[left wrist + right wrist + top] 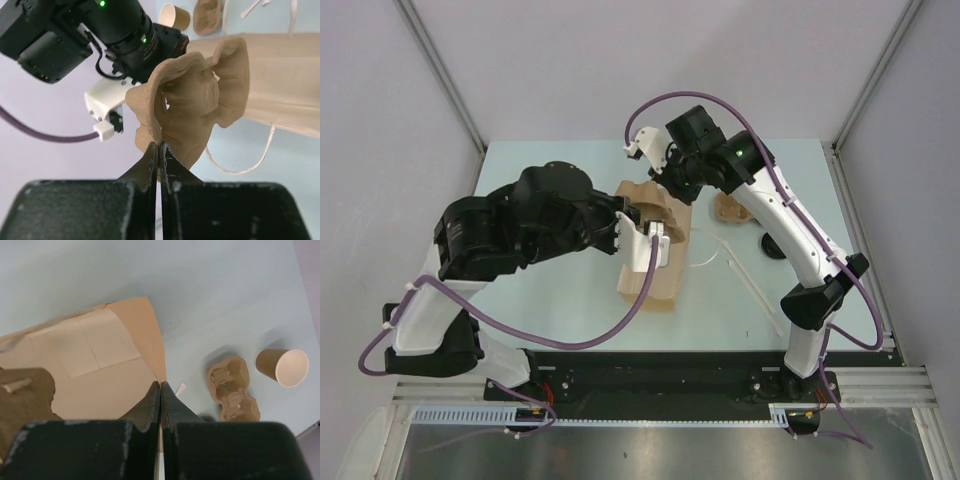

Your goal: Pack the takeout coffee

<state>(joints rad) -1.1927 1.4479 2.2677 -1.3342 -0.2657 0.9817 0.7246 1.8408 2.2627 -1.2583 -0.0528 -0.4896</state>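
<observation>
Judging by the layout, was still early in the packing: saw no cup inside the bag, and none seated in a carrier. Found one paper cup (282, 366) standing upright on the counter (150, 270), without lid, beyond the right jaws and to their right, just beside a second cup carrier (232, 387). Noticed a black lid (775, 245) on the counter near that carrier, apart from the cup. Could not find the other cup in any view.

Held the edge of a cup carrier (195, 100) in the left jaws, pressed together on it, with the carrier standing up just ahead of them and the paper bag (280, 75) standing upright on the counter behind it. Pinched the rim of the bag with the right jaws, closed on the paper as far as seen, probably to hold the mouth open.

Remained to do, by estimate: bring the carrier into the bag, fit the lids, load both cups.
</observation>
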